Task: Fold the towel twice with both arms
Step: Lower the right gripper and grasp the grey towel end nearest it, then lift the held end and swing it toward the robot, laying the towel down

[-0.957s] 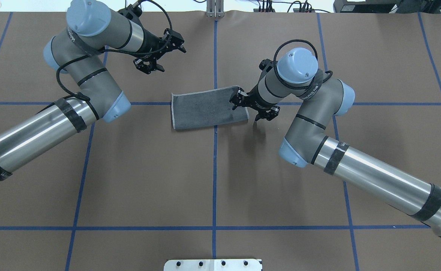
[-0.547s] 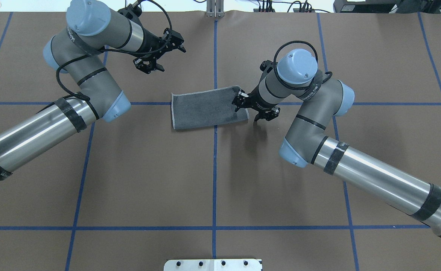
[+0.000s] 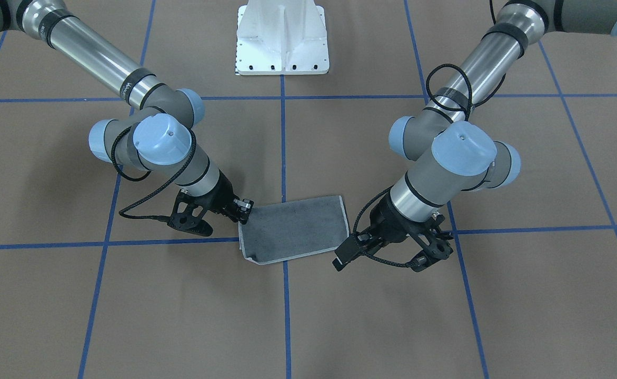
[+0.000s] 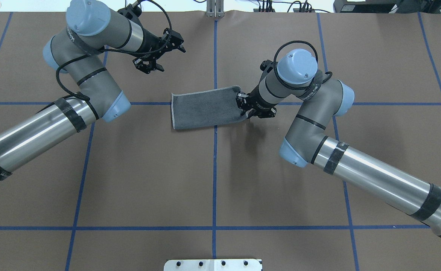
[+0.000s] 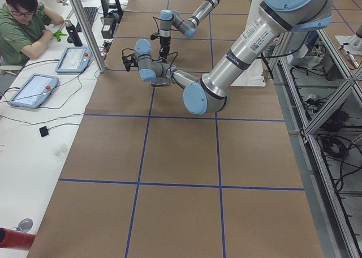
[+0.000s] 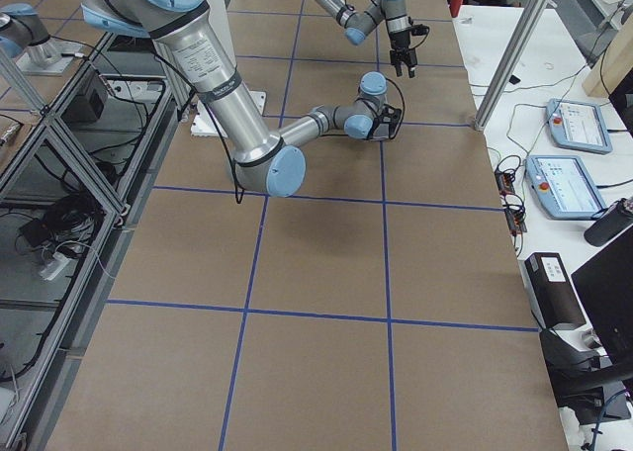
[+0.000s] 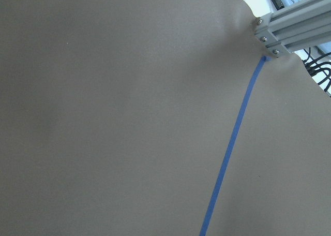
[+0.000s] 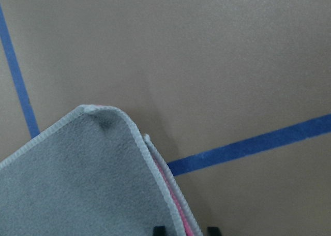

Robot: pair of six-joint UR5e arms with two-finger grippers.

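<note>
Since the towel (image 4: 204, 109) shows its grey face up, with pink peeking between the layers at one edge, it's folded once. It lies flat mid-table (image 4: 149, 180), across the blue centre line (image 4: 215, 169). Right gripper (image 4: 247, 111) is clenched on the towel's right short edge. Left gripper (image 4: 149, 67) hangs over bare table, well apart from the towel, fingers spread, holding nothing.

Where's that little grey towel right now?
In the overhead view the towel lies folded mid-table where the blue lines cross, its right end at the right tool.
</note>
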